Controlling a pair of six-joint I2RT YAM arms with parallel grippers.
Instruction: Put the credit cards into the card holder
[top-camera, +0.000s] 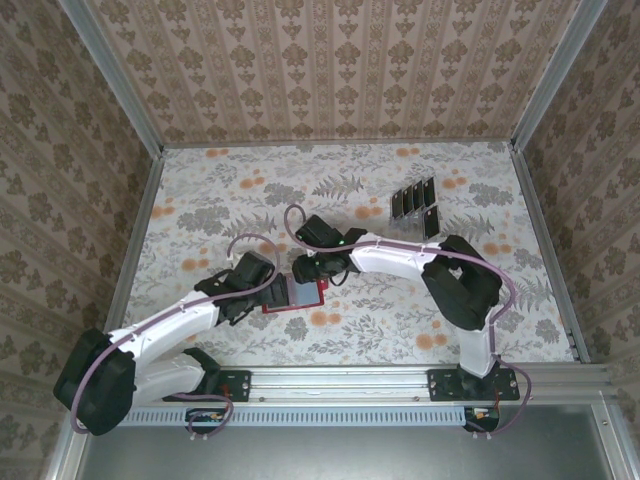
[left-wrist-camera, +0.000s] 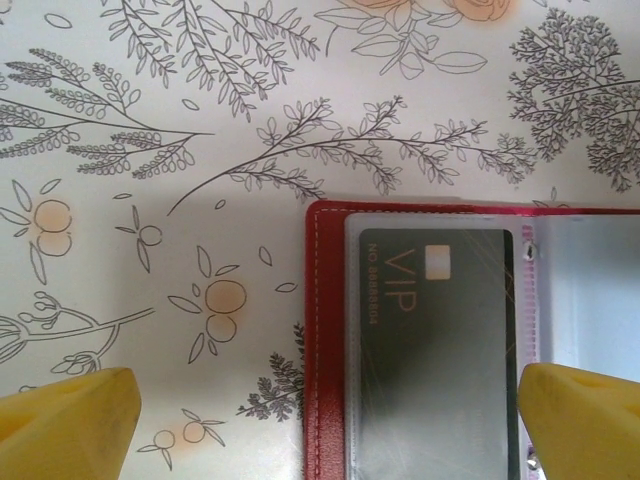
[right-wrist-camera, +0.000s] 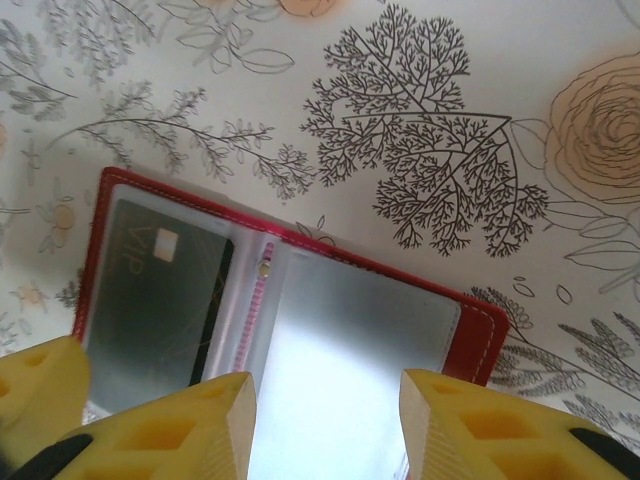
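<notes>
The card holder (left-wrist-camera: 325, 330) is lying open beneath both pincers, with one credit card (left-wrist-camera: 435, 350) sitting between the fingers of the wide-spread left gripper (left-wrist-camera: 325, 425). The right gripper (right-wrist-camera: 328, 420) is hovering, jaws apart and empty, over the bare sleeve (right-wrist-camera: 360, 350). The left should probably be pinning the holder flat while the next card is sliding in.

Bright, even light; glare whitens the inside of the card holder (right-wrist-camera: 485, 340) (toward six o'clock, right wrist view); near foreground blurs.
</notes>
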